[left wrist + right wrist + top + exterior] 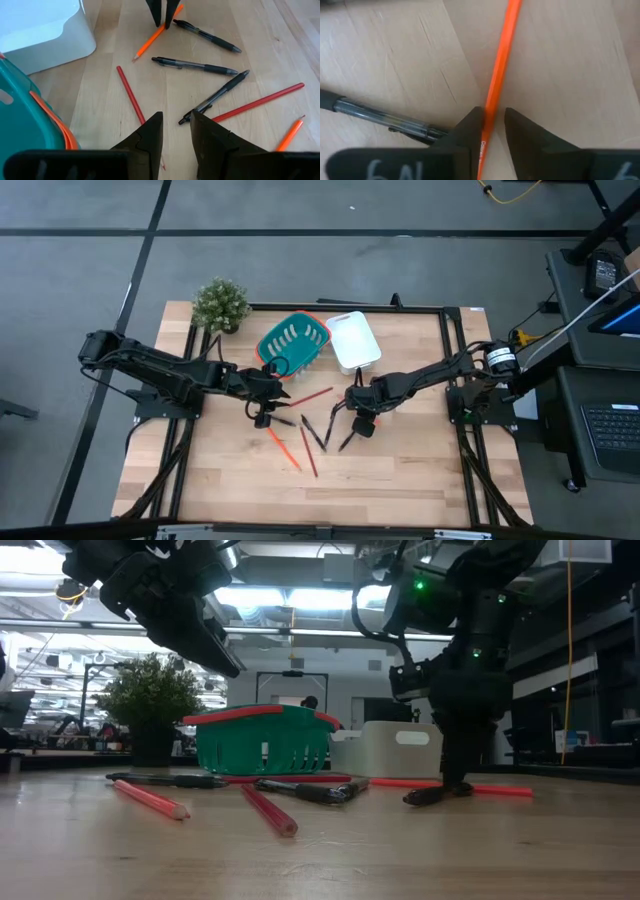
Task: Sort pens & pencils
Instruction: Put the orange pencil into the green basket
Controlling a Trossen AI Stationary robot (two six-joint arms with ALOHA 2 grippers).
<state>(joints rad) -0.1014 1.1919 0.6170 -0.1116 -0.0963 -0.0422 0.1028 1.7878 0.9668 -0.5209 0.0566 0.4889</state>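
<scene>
Overhead, a pale wooden table (400, 480) with a dark metal frame fills the middle of the frame, standing on a grey floor crossed by dark lines. Along the table's upper edge stand a small potted plant (220, 305) at upper left, a teal basket (292, 343) with an orange rim in the centre, and a white bin (353, 340) just right of it, touching or nearly so.

The pens (320, 432) and the pencils (285, 448) lie scattered together on the bare wood at the centre, below the basket; none shows in either container. The left wrist view shows three black pens (195, 65) fanned among red and orange pencils (131, 95).

The right gripper (361, 421) is down at the table just right of the scatter, its fingers (470, 132) narrowed around an orange pencil (501, 65) that runs between them beside a clear-barrelled pen (380, 117); whether they already pinch it cannot be told. The left gripper (262, 414) hangs above the left side of the scatter, its fingers (150, 137) slightly parted and empty.

At table height, the low view looks into an open room with ceiling light strips (300, 595), desks and a dark doorway (290, 690) behind the basket. A desk with a keyboard (610, 430) sits at the right edge of the overhead frame.
</scene>
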